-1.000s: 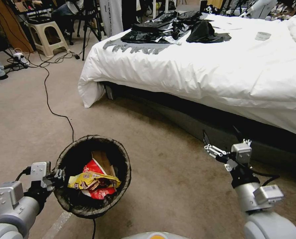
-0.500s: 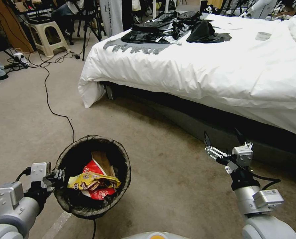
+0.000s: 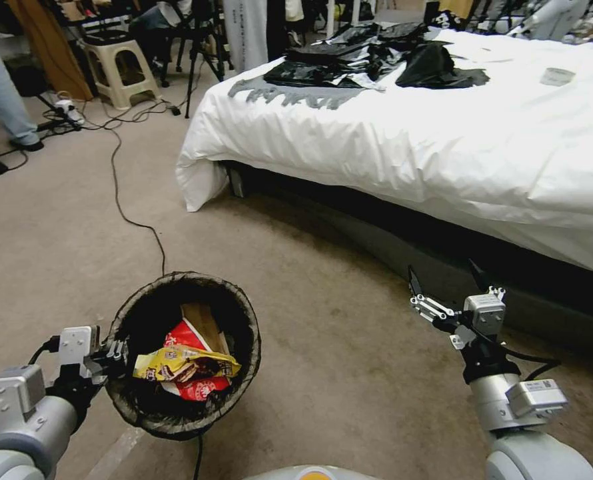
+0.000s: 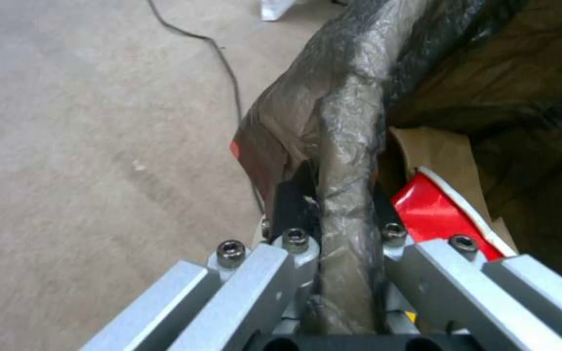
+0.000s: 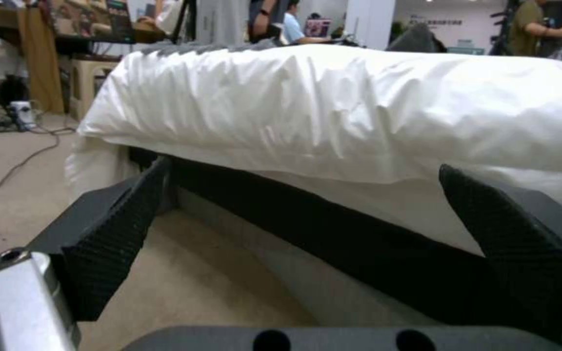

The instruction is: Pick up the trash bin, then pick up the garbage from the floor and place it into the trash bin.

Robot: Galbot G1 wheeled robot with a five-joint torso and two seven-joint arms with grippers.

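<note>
Your left end effector (image 3: 115, 352) sits low at your left, fingers clamped shut. Your right end effector (image 3: 444, 285) hovers forward at your right, black-padded fingers (image 5: 109, 239) spread wide.

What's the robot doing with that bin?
The robot is carrying the trash bin. Its left gripper is clamped on the bin's rim, over the dark liner. Inside the bin there is already garbage: red-and-white wrappers, a yellow packet and a tan paper bag. The right gripper is open and empty, held out over the carpet beside the white bed.
</note>
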